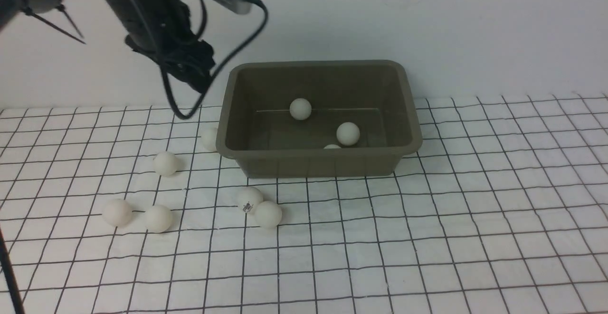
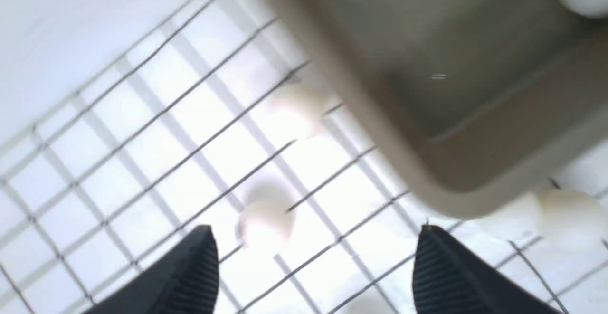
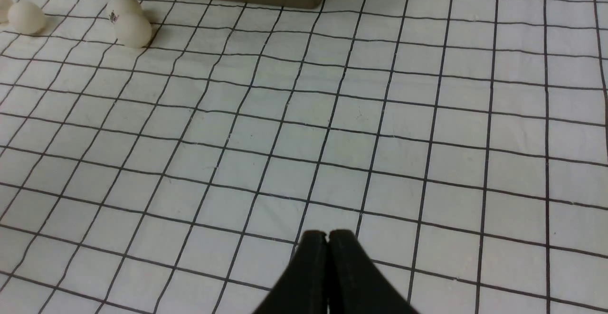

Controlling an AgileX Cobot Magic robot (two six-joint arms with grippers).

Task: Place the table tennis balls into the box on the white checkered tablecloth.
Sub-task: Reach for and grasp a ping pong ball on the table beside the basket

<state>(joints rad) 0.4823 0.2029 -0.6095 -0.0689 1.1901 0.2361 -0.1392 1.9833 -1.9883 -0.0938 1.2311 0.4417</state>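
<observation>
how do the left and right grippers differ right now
The left gripper is open; the right gripper is shut. The left looks down on a corner of the box and balls beside it; the right is over cloth, well apart from the box. Both are black and hold nothing.

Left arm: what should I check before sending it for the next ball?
1. Left jaws open, nothing between them: ok.
2. Right jaws shut, over bare tablecloth: ok.
3. Box upright, three balls visible inside: ok.
4. All balls boxed: not ok; six lie on the cloth.
5. Room for the jaws around the ball beside the box's left wall: cannot tell.
6. Left wrist view sharp: not ok, blurred.
</observation>
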